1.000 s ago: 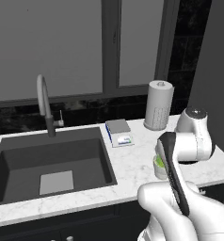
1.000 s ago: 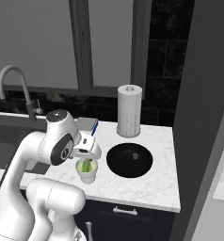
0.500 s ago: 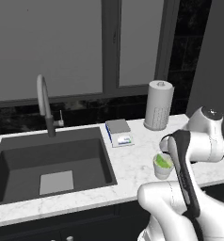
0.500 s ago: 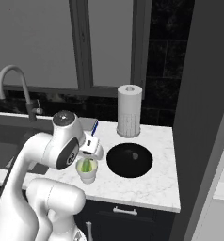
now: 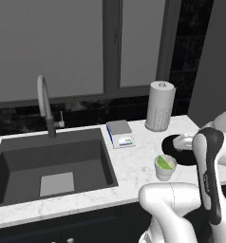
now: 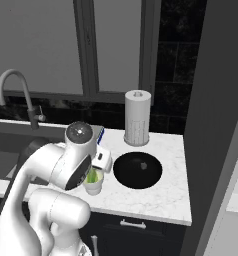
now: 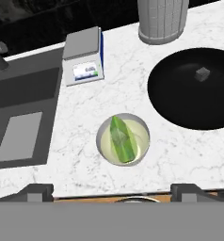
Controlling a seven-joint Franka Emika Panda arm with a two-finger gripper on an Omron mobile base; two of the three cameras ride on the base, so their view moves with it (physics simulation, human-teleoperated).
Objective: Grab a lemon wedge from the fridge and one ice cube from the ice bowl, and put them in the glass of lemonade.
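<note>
1. The lemon wedge (image 7: 122, 140) lies inside the glass of lemonade (image 7: 123, 139), floating on the yellowish-green liquid. In the hand view its long axis runs from the upper left of the cup to the lower right, the narrower tip toward the scale side and the broader end toward the camera side.
2. The glass stands upright on the marble counter (image 7: 85, 117), just beside the ice bowl (image 7: 198, 122) but apart from it, with the sink (image 7: 24, 113) well off on its other side.
3. 1 ice cube (image 7: 202, 72) sits in the bowl, near the middle, slightly toward the paper-towel roll (image 7: 162, 19). A small kitchen scale (image 7: 84, 55) stands between the sink and that roll.
4. The gripper (image 7: 112, 190) hangs above the glass, looking straight down on it; its 2 tips stand wide apart at the bottom of the hand view and nothing is between them.
5. Judgement: the lemon half of the task looks done, and the ice cube is the step in hand.
6. The next move calls for swinging the spread hand across over the bowl, centring on the cube, lowering until the tips straddle it, then closing gently, since a small slick cube may squirt out sideways.
</note>
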